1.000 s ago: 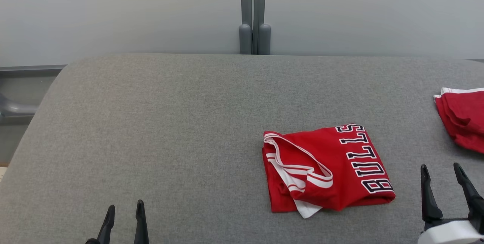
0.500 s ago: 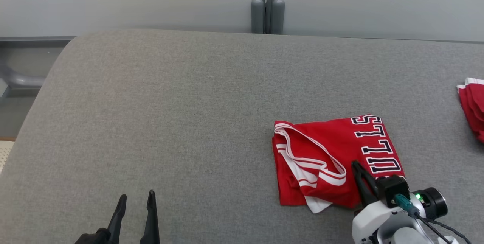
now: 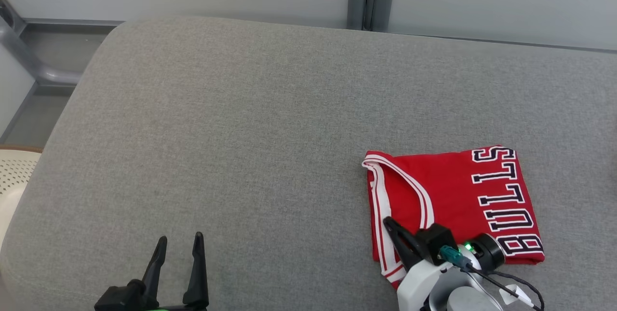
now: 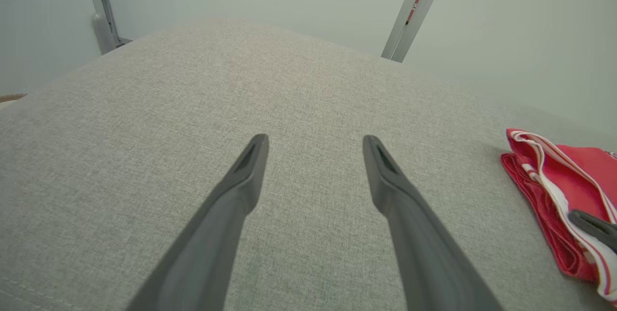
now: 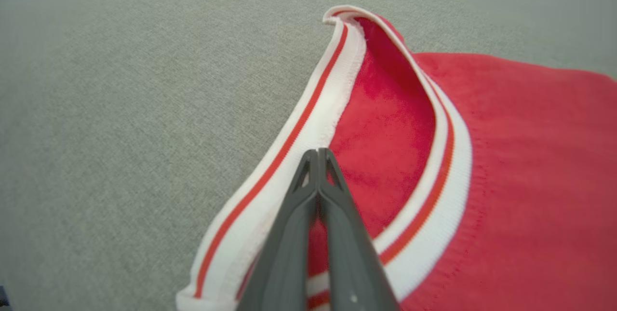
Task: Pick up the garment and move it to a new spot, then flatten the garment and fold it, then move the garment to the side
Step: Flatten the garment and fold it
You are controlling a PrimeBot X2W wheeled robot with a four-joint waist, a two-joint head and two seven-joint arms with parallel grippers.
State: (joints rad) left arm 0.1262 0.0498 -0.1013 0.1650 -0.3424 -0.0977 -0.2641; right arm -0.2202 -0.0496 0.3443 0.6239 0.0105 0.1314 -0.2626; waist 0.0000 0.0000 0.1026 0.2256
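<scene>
Finds the garment [image 3: 453, 200], a red jersey with white trim and dark lettering, folded into a compact rectangle and lying flat toward the front right corner of the bench [image 3: 241, 132]. Judges pick-up, flattening and folding as done, going by the neat layers; counts only the final move to the side as outstanding. Records the right gripper [image 3: 389, 223] with fingers pressed tightly together, tips resting on the striped trim at the garment's near left corner. Sees no cloth pinched between them in the right wrist view, so reads this as a press or push, not a proven hold. Records the left gripper [image 3: 180, 237] spread wide, holding nothing, hovering over bare bench top near the front edge, well apart from the garment. Notes grey posts [image 3: 368, 0] against the wall beyond the far edge, a grey pipe [image 3: 29, 60] past the far left corner, and a pale perforated object [image 3: 12, 176] off the left edge, kind not determinable. Sees no obstacle on the bench between the garment and the left edge; cannot judge the right-hand stretch, cut off from view. Flags one risk: layered trim liable to drag open under a sliding push.
</scene>
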